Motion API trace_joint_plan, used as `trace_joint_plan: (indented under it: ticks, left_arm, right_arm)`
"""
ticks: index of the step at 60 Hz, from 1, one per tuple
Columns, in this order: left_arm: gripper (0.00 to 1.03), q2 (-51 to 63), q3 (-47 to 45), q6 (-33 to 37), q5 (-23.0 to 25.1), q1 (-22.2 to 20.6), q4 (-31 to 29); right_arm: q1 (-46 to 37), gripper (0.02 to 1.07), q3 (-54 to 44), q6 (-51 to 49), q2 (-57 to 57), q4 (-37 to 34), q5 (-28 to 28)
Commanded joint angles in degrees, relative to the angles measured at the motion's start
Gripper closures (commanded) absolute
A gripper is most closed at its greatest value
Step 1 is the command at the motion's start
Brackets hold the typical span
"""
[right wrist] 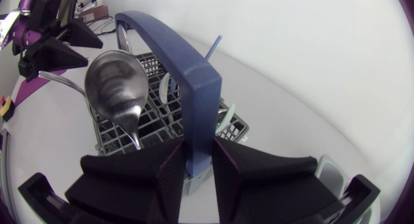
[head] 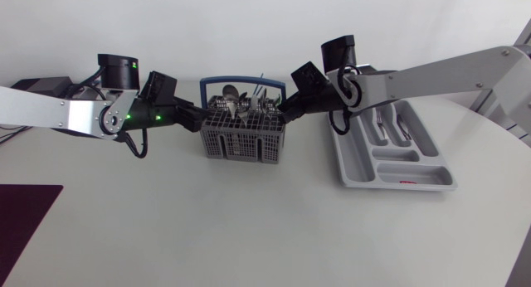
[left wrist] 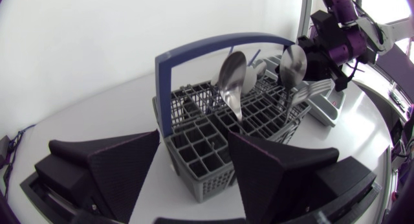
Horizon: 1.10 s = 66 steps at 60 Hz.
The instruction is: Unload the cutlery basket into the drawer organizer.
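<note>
While the cutlery basket [head: 245, 139] stands in the upper middle of the frame on the white table [head: 249, 229], both arms meet at it. The left gripper [head: 197, 116] sits at the left side of the basket and is released: its fingers [left wrist: 123, 166] are spread wide, with a corner of the basket between them. The right gripper [head: 285, 113] is at the basket's right side and is clenched on the cutlery basket, its fingers [right wrist: 252, 172] pressing the upright part of the blue handle [right wrist: 187, 75] from two sides. Spoons [left wrist: 231, 78] and a fork [left wrist: 310, 89] stand in the grid cells. The drawer organizer [head: 397, 167] lies at the right of the frame, apart from the basket, with some cutlery [head: 382, 125] in its upper compartments.
</note>
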Motion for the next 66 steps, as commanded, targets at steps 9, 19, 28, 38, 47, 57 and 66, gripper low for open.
trace_joint_plan:
  ticks: [9,19,28,38,47,57,66]
  left_arm:
    - [0.17,7.1,6.1,1.3,-1.9,-0.1,3.5]
    - [0.59,8.8,7.4,1.3,-5.9,-0.2,5.7]
    - [0.64,7.6,4.6,2.7,-6.2,-1.4,6.5]
    - [0.65,1.3,-1.2,3.4,-6.2,-2.5,5.2]
    - [0.65,-7.9,-9.2,4.4,-6.1,-4.1,2.3]
    - [0.64,-18.2,-17.1,4.3,-6.1,-7.1,-1.1]
    - [0.45,-19.4,-19.2,4.3,-7.2,-10.4,-1.6]
  right_arm:
    - [1.8,0.9,-2.9,-3.6,0.1,-2.6,-0.9]
    - [2.6,0.9,-4.1,-3.6,-1.0,-2.9,-0.9]
    - [3.0,0.9,-6.6,-3.9,-3.0,-2.9,-0.9]
    - [3.6,0.91,-11.5,-3.9,-7.2,-2.9,-0.4]
    - [4.4,0.91,-19.9,-4.2,-14.4,-2.9,1.3]
    - [4.9,0.91,-31.3,-4.0,-24.3,-2.7,3.9]
    - [5.0,0.87,-34.2,-3.3,-27.3,-2.2,4.8]
